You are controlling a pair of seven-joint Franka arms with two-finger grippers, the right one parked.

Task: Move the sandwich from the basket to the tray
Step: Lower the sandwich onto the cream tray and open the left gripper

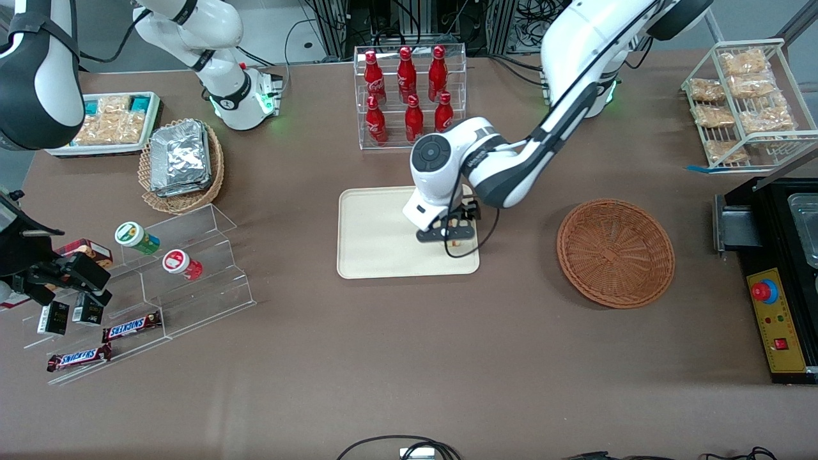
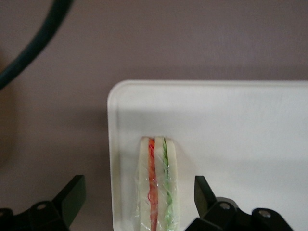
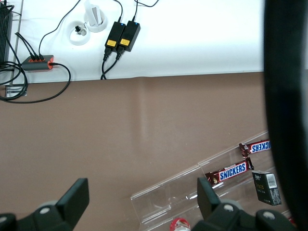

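Resting on tray point(image 2: 240, 125), sandwich point(image 2: 156, 185) sits below spread pincer point(image 2: 139, 202) fingers, untouched

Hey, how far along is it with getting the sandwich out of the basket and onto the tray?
Nearly done. The basket is empty and the sandwich stands on edge on the tray, near its rim. In hand: the gripper is well above the tray with its fingers open, clear of the sandwich, not touching it. Left: lift the arm away.
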